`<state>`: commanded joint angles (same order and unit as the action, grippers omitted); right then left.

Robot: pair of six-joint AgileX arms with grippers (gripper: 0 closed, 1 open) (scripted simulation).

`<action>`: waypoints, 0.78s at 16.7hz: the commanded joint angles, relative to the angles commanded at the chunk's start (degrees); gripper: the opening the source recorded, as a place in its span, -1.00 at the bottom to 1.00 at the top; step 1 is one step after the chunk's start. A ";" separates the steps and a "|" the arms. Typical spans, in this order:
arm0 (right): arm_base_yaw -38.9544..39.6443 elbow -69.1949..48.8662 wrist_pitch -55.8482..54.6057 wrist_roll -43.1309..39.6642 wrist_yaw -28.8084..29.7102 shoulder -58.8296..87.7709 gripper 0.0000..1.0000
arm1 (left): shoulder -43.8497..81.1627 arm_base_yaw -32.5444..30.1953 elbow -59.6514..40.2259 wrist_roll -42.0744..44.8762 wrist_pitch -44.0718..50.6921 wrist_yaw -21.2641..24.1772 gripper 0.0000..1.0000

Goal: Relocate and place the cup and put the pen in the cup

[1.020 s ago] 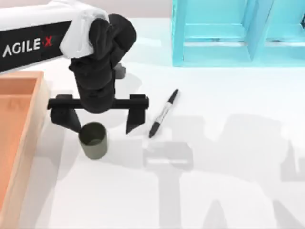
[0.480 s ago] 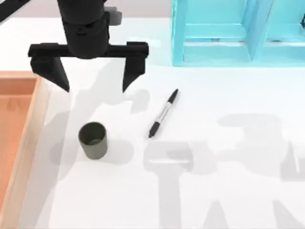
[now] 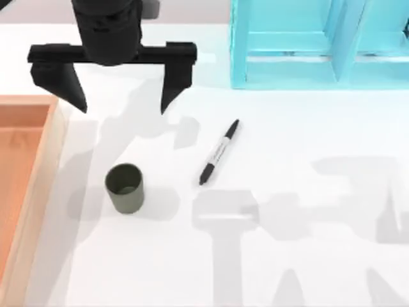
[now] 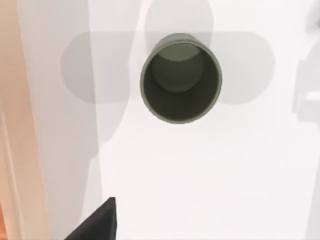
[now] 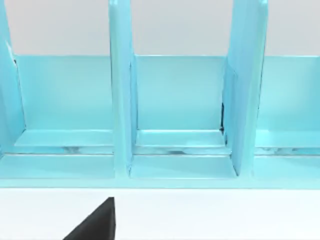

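From above I see the white table (image 3: 307, 256) spread wide, with a turquoise shelf unit (image 3: 319, 45) along its far edge toward the right and an orange wooden tray (image 3: 38, 166) along its left side. My left arm hangs over the far left part of the table, wrist pointing straight down, and the left gripper (image 3: 118, 96) has its two black fingers spread wide with nothing between them. The cup (image 3: 124, 187) stands upright on the table nearer to me than those fingers, just right of the tray's wall and apart from it. The left wrist view looks straight down into the cup (image 4: 181, 77), showing its hollow inside bare, with the tray's pale rim (image 4: 20, 150) at one side and open white table all round. The pen (image 3: 219, 152) lies flat on the table right of the cup, well apart from it, slanting from near-left to far-right. The right wrist view faces the shelf unit's open compartments (image 5: 180, 100), and I cannot tell how the right gripper's fingers stand.
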<state>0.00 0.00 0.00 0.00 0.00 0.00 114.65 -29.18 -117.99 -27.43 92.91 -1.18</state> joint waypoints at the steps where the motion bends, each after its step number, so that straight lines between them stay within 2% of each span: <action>1: 0.00 0.00 0.00 0.00 0.00 0.00 1.00 | 0.73 -0.65 -0.71 0.62 -0.57 -0.58 1.00; 4: 0.00 0.00 0.00 0.00 0.00 0.00 1.00 | 6.62 -4.01 -5.36 3.90 -3.69 -3.33 1.00; 9: 0.00 0.00 0.00 0.00 0.00 0.00 1.00 | 23.70 -9.32 -13.09 9.31 -8.95 -7.52 1.00; 13: 0.00 0.00 0.00 0.00 0.00 0.00 1.00 | 29.66 -13.29 -18.06 13.42 -13.28 -11.05 1.00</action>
<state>0.00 0.00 0.00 0.00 0.00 0.00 144.31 -42.47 -136.04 -14.01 79.63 -12.23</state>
